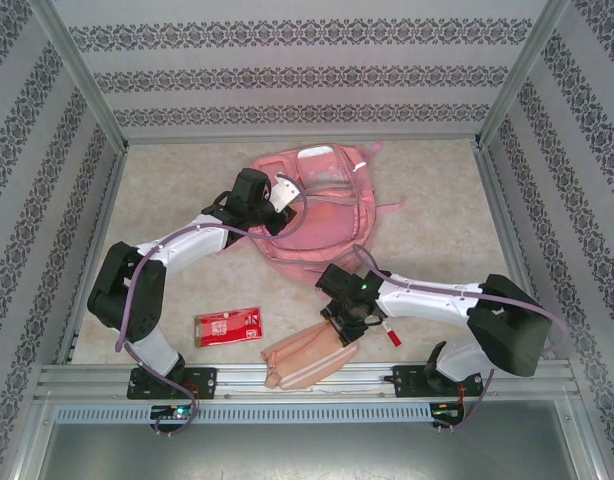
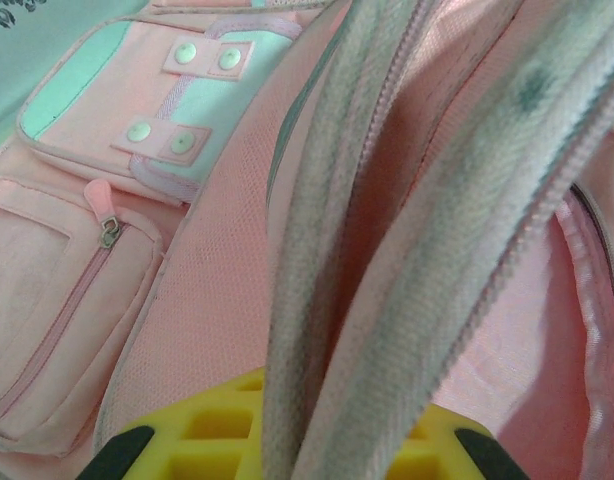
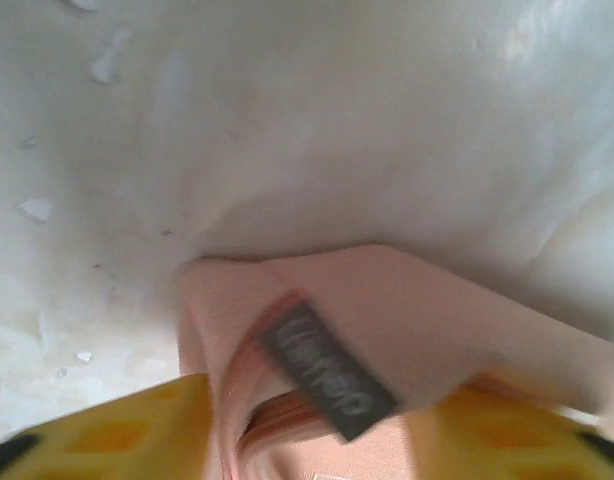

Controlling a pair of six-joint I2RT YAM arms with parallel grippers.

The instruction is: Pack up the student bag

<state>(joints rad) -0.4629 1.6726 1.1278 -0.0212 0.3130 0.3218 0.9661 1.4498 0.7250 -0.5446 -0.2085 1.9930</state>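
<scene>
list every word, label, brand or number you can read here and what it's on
None can be quoted with confidence.
grey sewn tag on the pink pencil pouch: pale lettering, too blurred to read.
red packet: pale printing on its face, too small to read.
student bag: no lettering seen on the pockets or zip edges in view.

A large pink fabric backpack (image 1: 327, 235) is laid flat, front pockets upward, at the table's (image 1: 437, 200) far middle, its zip edge lifted.
</scene>
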